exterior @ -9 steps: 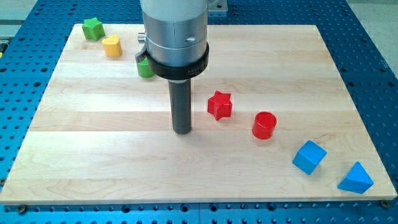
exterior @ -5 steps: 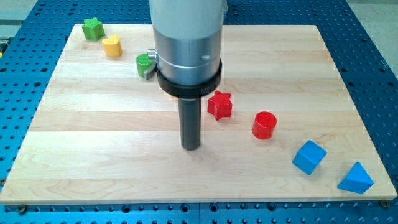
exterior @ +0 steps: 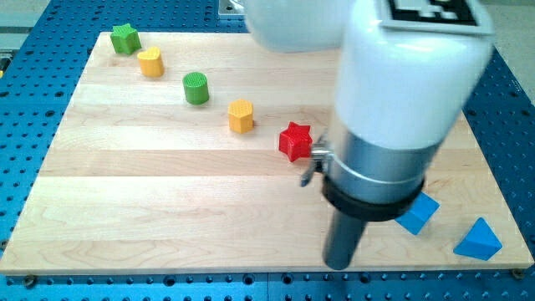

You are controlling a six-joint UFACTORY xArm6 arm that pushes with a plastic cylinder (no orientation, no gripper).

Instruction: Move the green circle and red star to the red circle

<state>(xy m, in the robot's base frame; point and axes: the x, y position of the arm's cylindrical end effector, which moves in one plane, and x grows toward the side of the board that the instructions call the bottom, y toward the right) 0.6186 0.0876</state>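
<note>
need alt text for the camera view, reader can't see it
A large robot arm fills the view's right, my tip touching a wooden board near its bottom edge, clear of all blocks. A green star, yellow heart, green circle, orange block and red star run diagonally; two blue blocks sit bottom right.

The pale, smooth, matt wooden plank tabletop (exterior: 150, 192) rests on a blue perforated metal base (exterior: 510, 100). Above it, the brushed-metal arm collar (exterior: 380, 163) under a glossy white plastic shell (exterior: 410, 75) looks satin.
</note>
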